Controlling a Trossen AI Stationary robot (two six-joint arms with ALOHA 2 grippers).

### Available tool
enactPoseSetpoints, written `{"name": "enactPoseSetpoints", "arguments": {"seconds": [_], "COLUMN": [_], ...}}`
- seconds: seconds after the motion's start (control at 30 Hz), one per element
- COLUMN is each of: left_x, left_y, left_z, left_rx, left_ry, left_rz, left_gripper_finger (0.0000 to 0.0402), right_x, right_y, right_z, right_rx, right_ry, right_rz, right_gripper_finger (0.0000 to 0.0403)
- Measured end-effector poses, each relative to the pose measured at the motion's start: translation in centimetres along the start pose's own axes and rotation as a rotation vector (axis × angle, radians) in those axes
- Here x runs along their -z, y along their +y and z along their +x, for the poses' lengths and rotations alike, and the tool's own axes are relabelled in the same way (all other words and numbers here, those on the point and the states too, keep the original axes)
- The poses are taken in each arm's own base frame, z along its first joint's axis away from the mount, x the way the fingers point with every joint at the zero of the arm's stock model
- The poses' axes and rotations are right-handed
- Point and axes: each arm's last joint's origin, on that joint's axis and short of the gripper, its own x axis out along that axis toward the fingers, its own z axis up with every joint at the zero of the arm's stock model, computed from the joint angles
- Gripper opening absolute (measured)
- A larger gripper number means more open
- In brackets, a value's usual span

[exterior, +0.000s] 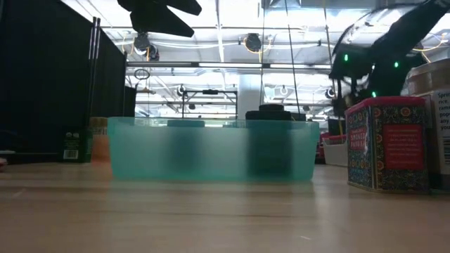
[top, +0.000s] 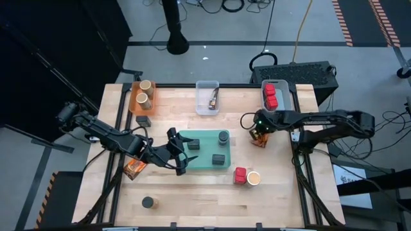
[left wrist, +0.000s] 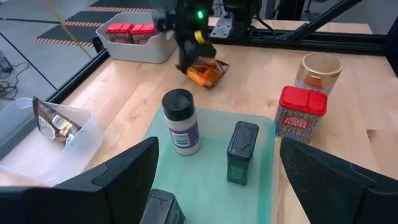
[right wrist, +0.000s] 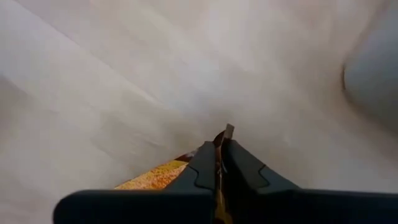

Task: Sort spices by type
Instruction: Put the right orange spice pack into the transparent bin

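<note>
Two grippers: right gripper [right wrist: 219, 146] pinches an orange-red packet [top: 259, 136]; left gripper [top: 178, 156] gapes over teal tray [top: 204, 165]

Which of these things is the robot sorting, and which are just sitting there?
Being sorted:
orange packet, pinched in the right gripper
red tins
tan jars
dark jars

Just there:
teal tray
clear bin
orange bin
left gripper, open by the tray
</note>
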Motion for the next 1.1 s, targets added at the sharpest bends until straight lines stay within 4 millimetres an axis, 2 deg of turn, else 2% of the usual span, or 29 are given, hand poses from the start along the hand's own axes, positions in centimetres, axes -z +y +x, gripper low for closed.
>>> {"name": "enactPoseSetpoints", "arguments": {"seconds": [0.3, 0.47, 0.7, 0.9, 1.1], "left_x": [-0.8, -1.2, -1.1, -0.3, -0.7], "left_y": [0.0, 0.3, 0.0, -0.6, -1.2], "left_z": [0.2, 0.4, 0.9, 2.0, 2.8], "left_rx": [0.044, 0.041, 0.045, 0.031, 0.043], "left_ry": [-0.056, -0.088, -0.095, -0.077, -0.15], "left_rz": [-0.051, -0.079, -0.084, -0.063, -0.04], "left_gripper_finger": [0.0333, 0.0333, 0.0333, 0.0333, 0.0333], "right_x": [-1.9, -2.3, -1.9, -1.9, -1.8], "right_y": [2.8, 4.4, 6.1, 8.3, 10.7], "right_z": [-7.2, -10.3, -12.0, -13.5, -13.8], "right_rx": [-0.173, -0.233, -0.222, -0.339, -0.384], "right_ry": [-0.397, -0.654, -0.855, -1.014, -1.148], "right_rz": [-0.165, -0.243, -0.307, -0.297, -0.318], "right_gripper_finger": [0.0001, 0.0001, 0.0, 0.0, 0.0001]}}
